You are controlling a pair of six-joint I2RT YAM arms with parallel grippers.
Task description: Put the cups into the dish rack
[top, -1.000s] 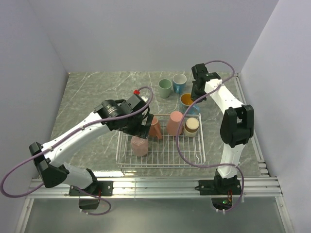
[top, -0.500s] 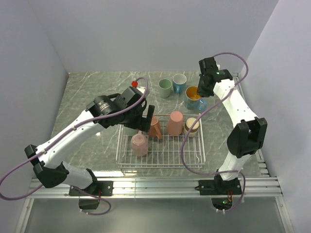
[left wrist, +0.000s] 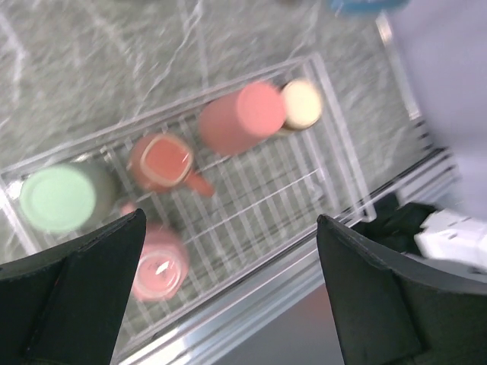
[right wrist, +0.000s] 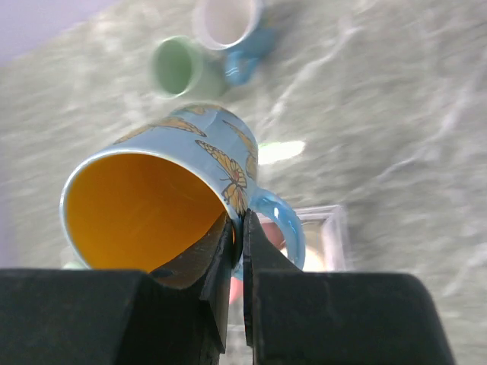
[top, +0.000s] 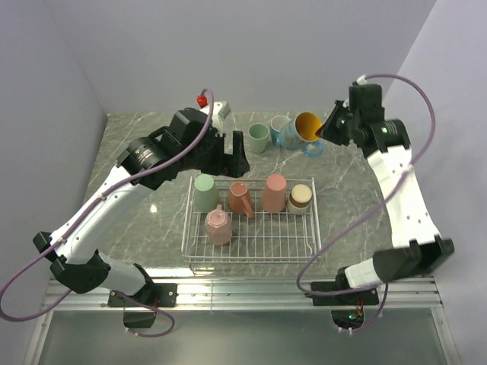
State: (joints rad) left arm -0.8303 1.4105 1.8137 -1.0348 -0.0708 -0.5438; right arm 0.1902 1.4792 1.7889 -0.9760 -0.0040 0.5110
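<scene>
Cups fill the far half of the dish rack (top: 262, 239), a low white wire grid basket on the grey marbled table (top: 137, 144). Over its left end hangs the left gripper (top: 226, 158), dark fingers spread wide with nothing between them. In the basket, from the left: a sage green cup (top: 204, 190) mouth down, a pink mug (top: 218, 226) nearer the front, a salmon mug (top: 242, 199) lying tilted, a tall pink cup (top: 274, 192) upturned, and a short brown cup (top: 300, 196) with a cream top. Behind the rack a sage green mug (top: 259, 138) and a blue mug (top: 280, 129) stand upright, side by side. Further right, a glossy blue butterfly mug (top: 307, 131), orange-yellow inside, is tipped sideways in the air, with the right gripper (top: 329, 131) pinched on its wall beside the handle.
</scene>
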